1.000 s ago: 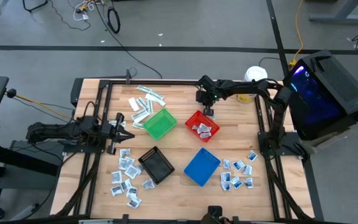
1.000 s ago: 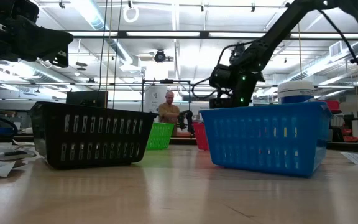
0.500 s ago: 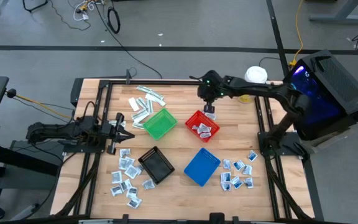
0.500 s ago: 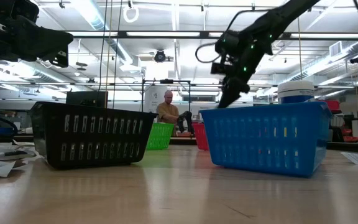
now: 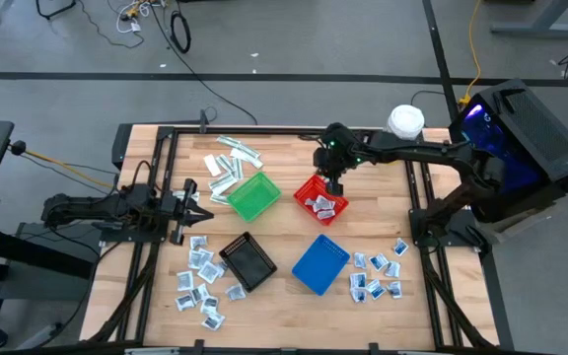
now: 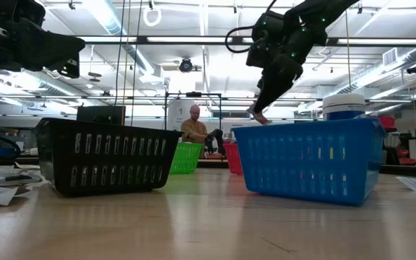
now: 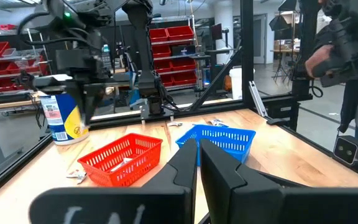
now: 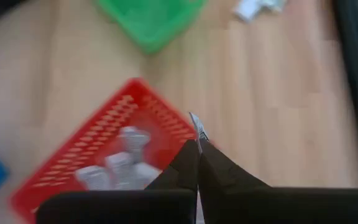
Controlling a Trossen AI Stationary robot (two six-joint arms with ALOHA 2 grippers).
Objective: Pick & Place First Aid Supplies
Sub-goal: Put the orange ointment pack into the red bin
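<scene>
My right gripper (image 5: 334, 184) hangs over the far corner of the red basket (image 5: 320, 200), shut on a small flat packet (image 8: 197, 127) of the first aid supplies. Several packets (image 8: 120, 163) lie inside that basket. More squarish sachets lie near the front left (image 5: 200, 281) and front right (image 5: 378, 272). Narrow strips (image 5: 230, 161) lie at the far left. My left gripper (image 5: 191, 202) waits shut at the table's left edge, pointing level across the table. My right gripper pinches the packet by one end (image 8: 198, 138) between its two fingertips. The fingers slant down from the table's far right side. The packet shows edge-on and sticks out beyond the tips (image 6: 258, 118), lifted clear above the red basket.
A green basket (image 5: 253, 195) stands left of the red one. A black basket (image 5: 248, 261) and a blue basket (image 5: 319, 263) stand nearer the front. A white-lidded tub (image 5: 403, 122) stands at the far right. A person (image 6: 196, 124) sits in the room beyond the table.
My right gripper has risen from the table just beyond the red basket, staying shut on the packet, and has tipped from pointing nearly straight down to a slant. It has drifted a little toward the red basket.
</scene>
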